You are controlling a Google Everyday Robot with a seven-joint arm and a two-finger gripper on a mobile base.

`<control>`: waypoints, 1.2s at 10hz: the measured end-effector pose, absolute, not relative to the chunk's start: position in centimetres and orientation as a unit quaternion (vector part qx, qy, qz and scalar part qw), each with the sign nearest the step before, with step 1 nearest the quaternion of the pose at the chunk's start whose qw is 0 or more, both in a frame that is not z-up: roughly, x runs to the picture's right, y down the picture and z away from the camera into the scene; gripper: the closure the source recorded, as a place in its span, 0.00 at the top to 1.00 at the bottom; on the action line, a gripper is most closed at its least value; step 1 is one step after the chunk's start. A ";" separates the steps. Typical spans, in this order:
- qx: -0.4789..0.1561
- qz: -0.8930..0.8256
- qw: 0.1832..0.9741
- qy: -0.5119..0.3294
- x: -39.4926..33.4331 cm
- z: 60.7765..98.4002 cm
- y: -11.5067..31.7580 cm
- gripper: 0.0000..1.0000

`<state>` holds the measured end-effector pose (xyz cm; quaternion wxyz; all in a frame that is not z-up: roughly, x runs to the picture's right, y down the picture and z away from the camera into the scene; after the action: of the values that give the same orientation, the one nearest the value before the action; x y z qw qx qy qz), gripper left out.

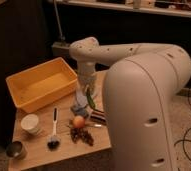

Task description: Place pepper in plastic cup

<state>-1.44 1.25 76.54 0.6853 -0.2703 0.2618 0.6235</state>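
Observation:
My gripper hangs from the white arm over the middle of the wooden table, pointing down. It is shut on the pepper, a slim dark green one that slants down along the gripper's right side. Directly under the gripper sits a short pale thing that looks like a glove. The gripper hides most of it. The pepper's lower tip is level with the lower part of this thing, just to its right.
A yellow bin stands at the table's back left. A white round cup, a dark metal bowl and a white-handled brush lie front left. An orange fruit, a dark clump and a dark packet lie near the gripper.

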 end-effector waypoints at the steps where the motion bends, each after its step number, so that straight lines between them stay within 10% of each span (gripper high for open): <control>1: -0.257 0.635 0.674 0.276 0.9 75.6 1.2 0.04; 12: -0.151 0.778 0.489 0.365 25.7 62.1 5.5 0.04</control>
<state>25.68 5.53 62.13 0.4888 -0.1509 0.3655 0.7777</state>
